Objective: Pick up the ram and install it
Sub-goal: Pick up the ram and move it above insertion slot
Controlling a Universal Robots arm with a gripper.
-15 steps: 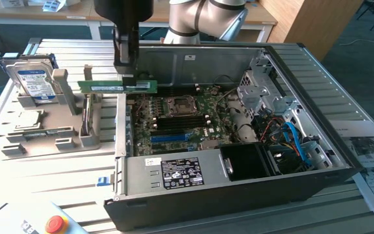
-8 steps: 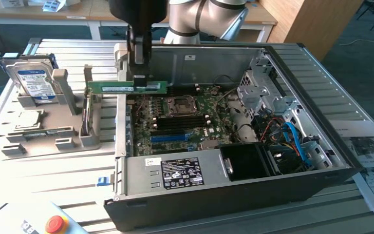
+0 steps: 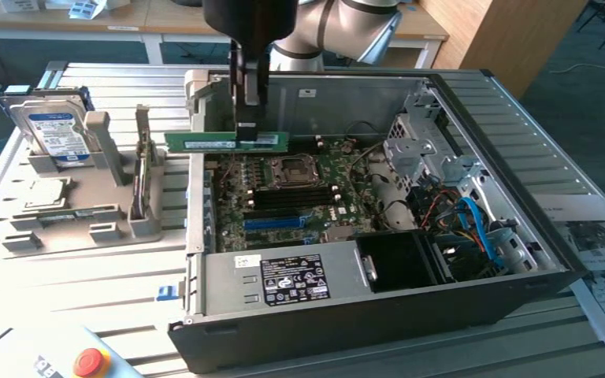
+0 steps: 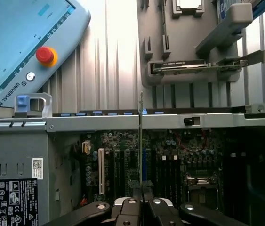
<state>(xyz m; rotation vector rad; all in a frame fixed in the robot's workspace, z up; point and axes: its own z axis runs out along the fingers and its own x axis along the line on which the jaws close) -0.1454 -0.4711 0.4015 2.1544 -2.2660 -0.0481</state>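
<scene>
Our hand [image 3: 246, 132] grips the ram [image 3: 205, 141] over the case [image 3: 387, 323], and at the wrist we read "UNIVERSAL" on the pendant [image 4: 14, 42].

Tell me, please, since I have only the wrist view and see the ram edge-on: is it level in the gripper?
Observer: Yes. In the exterior view the ram hangs level with its green face showing, and the gripper is shut on its top edge.
Operator: Is it gripped at the middle?
Observer: Slightly off, toward its end at the exterior view's right.
Operator: Is it seated?
Observer: No. It hangs above the board, apart from the slots.
</scene>
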